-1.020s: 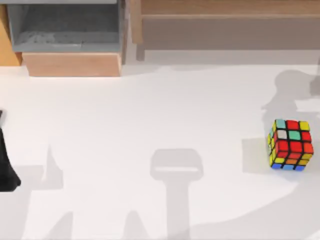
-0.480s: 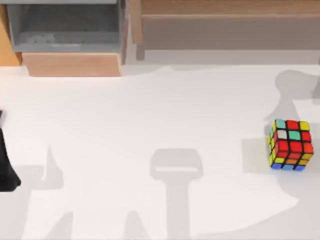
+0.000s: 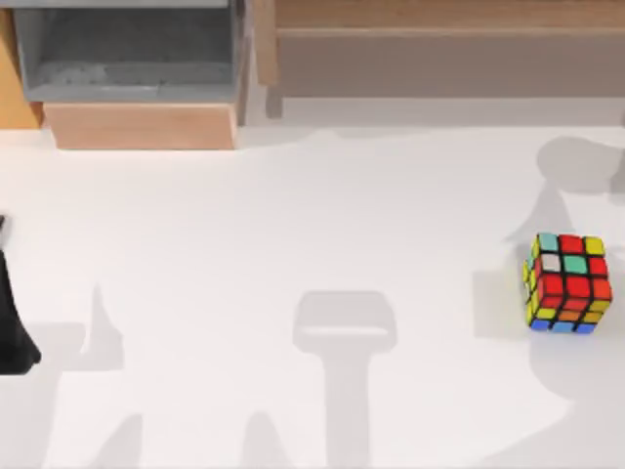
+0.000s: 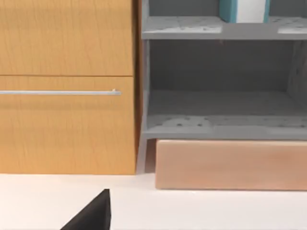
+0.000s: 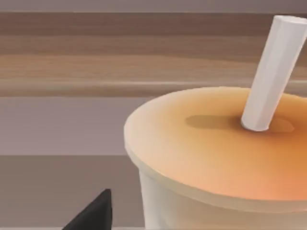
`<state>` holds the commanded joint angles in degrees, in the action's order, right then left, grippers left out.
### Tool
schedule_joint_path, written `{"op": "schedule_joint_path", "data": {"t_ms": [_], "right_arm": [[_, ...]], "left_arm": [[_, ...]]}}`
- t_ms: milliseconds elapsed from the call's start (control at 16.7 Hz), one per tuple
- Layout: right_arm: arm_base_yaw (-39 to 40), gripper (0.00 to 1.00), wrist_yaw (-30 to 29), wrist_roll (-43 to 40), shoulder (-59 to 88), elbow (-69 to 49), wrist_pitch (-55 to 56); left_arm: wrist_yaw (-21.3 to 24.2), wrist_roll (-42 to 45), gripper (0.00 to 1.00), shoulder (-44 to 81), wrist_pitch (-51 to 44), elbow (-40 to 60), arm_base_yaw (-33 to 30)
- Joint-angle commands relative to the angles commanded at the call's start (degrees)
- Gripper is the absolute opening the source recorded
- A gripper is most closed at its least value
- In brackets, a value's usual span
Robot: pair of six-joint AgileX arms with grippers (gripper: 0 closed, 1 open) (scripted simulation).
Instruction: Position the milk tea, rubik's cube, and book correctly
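1. The rubik's cube point(image 3: 567, 283) sits at the right side of the white surface point(image 3: 293, 225), untouched.
2. The milk tea point(image 5: 225, 158) is very close before our right wrist camera; we cannot tell the state of the fingers.
3. We judge the tea step is in hand; next we need a careful, upright carry.
4. Our left arm point(image 3: 12, 322) is parked at the left edge.

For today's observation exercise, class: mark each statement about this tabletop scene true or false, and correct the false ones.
1. The rubik's cube sits near the table's right edge. True.
2. The cube is stacked on a book. False: it rests directly on the white table.
3. The right wrist view shows a milk tea with a white straw through its lid. True.
4. The milk tea's lid is blue. False: it is orange-tan.
5. The left wrist view faces a grey shelf beside a wooden drawer front. True.
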<state>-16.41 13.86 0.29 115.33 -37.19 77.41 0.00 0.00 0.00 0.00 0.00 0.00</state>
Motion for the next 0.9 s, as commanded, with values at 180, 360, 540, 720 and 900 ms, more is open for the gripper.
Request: {"op": "schedule_joint_path", "data": {"t_ms": [180,360,540,720,900], "right_arm": [[-0.26,1.0,0.58,0.06,-6.12,1.4,-4.66],[-0.56,1.0,0.97,0.12,-10.61,2.32,-7.95],[-0.57,1.0,1.01,0.13,-10.92,2.4,-8.21],[-0.23,1.0,0.77,0.25,-10.83,1.63,-8.19],[0.46,1.0,-0.81,1.35,-11.14,-2.99,-10.82]], "left_arm": [[0.0,0.0,1.0,0.0,0.0,0.0,0.0],[0.0,0.0,1.0,0.0,0.0,0.0,0.0],[0.0,0.0,1.0,0.0,0.0,0.0,0.0],[0.0,0.0,1.0,0.0,0.0,0.0,0.0],[0.0,0.0,1.0,0.0,0.0,0.0,0.0]]}}
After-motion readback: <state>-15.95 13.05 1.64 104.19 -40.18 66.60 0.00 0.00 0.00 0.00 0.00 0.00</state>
